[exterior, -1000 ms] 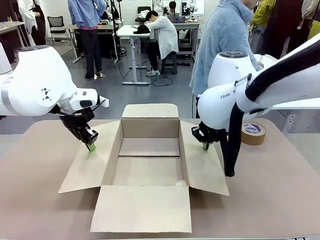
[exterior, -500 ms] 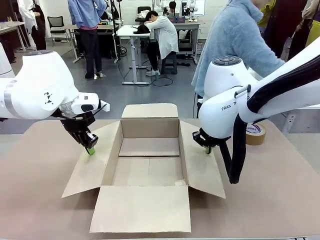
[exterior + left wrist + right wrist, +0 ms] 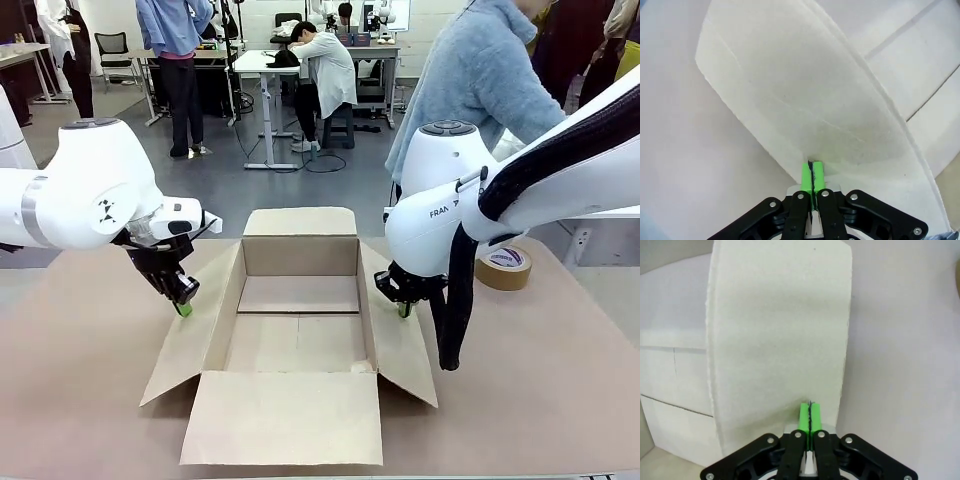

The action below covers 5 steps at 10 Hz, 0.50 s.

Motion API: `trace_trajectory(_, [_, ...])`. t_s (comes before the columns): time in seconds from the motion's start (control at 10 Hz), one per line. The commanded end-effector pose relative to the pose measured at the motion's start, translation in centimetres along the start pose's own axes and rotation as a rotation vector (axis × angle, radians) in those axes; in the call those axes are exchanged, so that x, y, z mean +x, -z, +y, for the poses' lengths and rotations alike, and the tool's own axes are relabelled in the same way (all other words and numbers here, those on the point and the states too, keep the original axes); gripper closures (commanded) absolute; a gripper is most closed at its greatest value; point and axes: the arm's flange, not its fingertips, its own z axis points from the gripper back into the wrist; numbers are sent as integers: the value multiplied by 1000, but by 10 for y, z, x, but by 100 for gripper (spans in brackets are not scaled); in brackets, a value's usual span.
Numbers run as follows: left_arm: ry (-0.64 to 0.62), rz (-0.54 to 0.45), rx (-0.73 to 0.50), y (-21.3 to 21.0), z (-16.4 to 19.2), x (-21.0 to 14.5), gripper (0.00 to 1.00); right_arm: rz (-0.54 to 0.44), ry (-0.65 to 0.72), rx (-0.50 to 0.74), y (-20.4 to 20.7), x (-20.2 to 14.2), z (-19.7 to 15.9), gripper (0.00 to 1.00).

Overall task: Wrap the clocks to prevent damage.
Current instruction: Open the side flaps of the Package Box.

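My left end effector point(image 3: 183, 308) and right end effector point(image 3: 403, 310) are both shut tight, holding nothing, tips on the cardboard carton's point(image 3: 300, 255) side flaps. I should press evenly so it can't skid on the counter point(image 3: 560, 380); where the clocks are I cannot tell

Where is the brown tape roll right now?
In the front view, the tape roll lies flat on the table on the robot's right side, just beyond the right arm and right of the open carton.
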Motion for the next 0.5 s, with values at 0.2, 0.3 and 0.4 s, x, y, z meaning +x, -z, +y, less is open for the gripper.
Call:
trace_trajectory(0.2, [2,24,-7,4,-1,-3,100,-11,33,-26,1,0,-2,99])
trace_trajectory(0.3, [2,24,-7,4,-1,-3,100,-11,33,-26,1,0,-2,99])
trace_trajectory(0.4, [2,24,-7,4,-1,-3,100,-11,33,-26,1,0,-2,99])
